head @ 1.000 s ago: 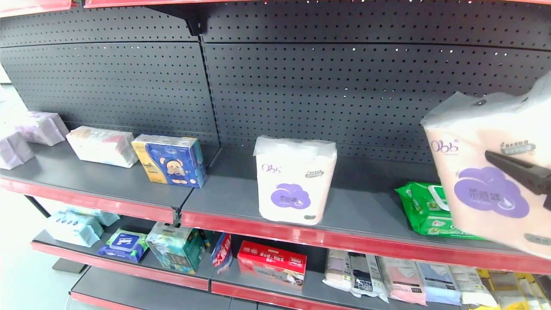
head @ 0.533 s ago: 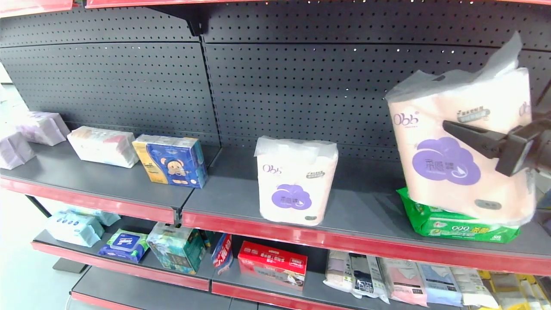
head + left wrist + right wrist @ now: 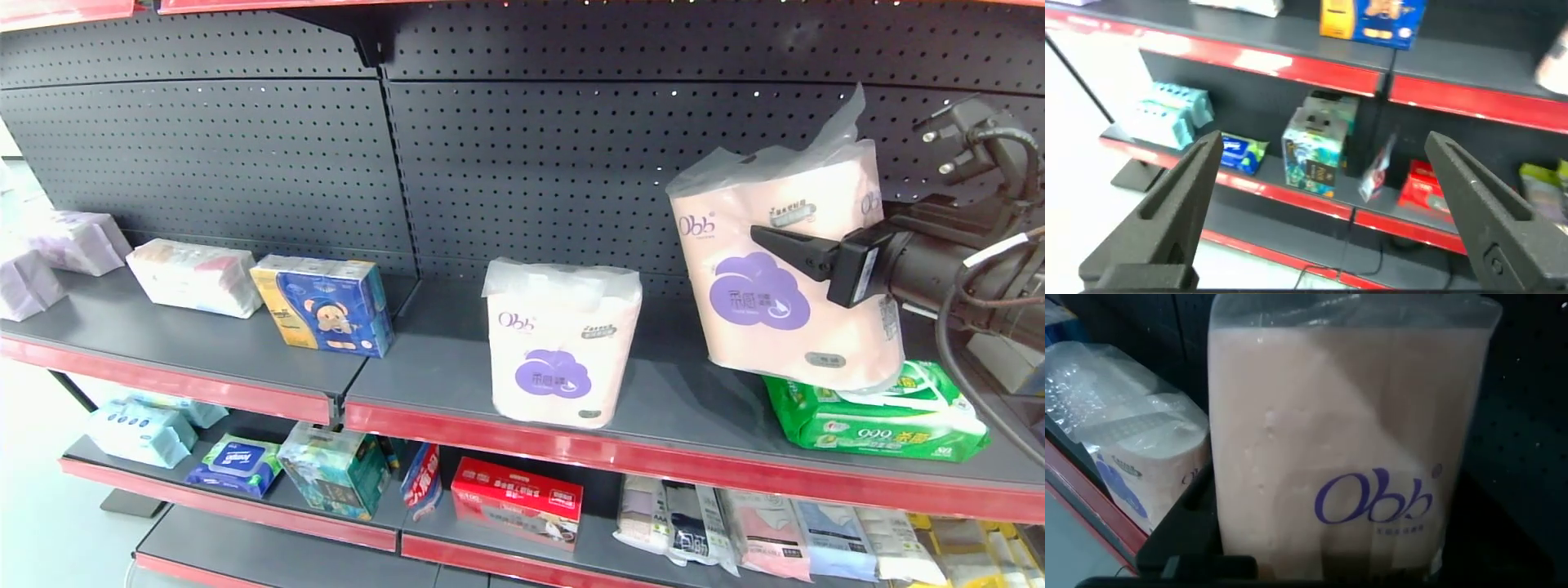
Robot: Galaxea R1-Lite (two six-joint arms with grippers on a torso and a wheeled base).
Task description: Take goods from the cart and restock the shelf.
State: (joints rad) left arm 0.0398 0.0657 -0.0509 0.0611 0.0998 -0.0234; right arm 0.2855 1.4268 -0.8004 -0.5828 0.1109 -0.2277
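Left gripper (image 3: 1324,145): released, fingers wide, before the lower tiers. Grey red-edged shelf board (image 3: 424,363): blue-and-yellow tissue pack (image 3: 326,304); standing pink plastic-wrapped toilet-roll pack (image 3: 562,347); second pink toilet-roll pack (image 3: 763,327), tilted (over green wet-wipe pouch (image 3: 886,416)), clamped in right gripper (image 3: 782,245).

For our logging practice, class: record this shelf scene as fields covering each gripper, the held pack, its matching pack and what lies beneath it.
right gripper: shut on the held roll pack
held roll pack: tilted, above the shelf, over the green wipes pack; contact unclear
matching pack: upright on the shelf, to the robot's left of the held one, apart
left gripper: open, empty
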